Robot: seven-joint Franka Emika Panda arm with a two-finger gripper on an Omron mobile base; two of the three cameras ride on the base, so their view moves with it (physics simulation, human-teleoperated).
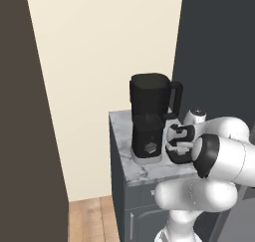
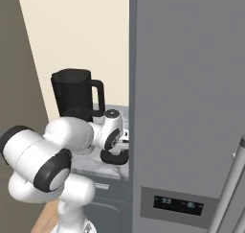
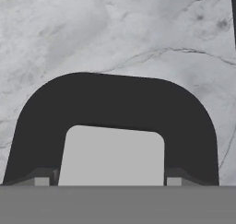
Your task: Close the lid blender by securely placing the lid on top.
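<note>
Two fingertips (image 3: 42,179) rose at the bottom of the hand view, one on each side of the lid's pale grey square knob (image 3: 113,156). We saw the fingers apart with the knob between them, but we could not tell whether they pressed on it. The lid (image 3: 115,105), a flat black rounded square, lay directly under the hand on the marbled grey countertop (image 3: 92,29); its near part was cut off by the bottom of that view.

From the left base view, the gripper (image 1: 174,141) pointed down just right of the blender (image 1: 149,116), and the black lid showed under its fingers there. The blender stood upright on the countertop (image 1: 119,131), beside the hand, its handle toward the gripper. Its dark jar was opaque, so we could not make out any contents, and no cap sat on it. A hexagonal knob showed on its base.

A grey refrigerator (image 2: 191,107) stood beyond the hand in the right base view; its small display was too blurred to read.
</note>
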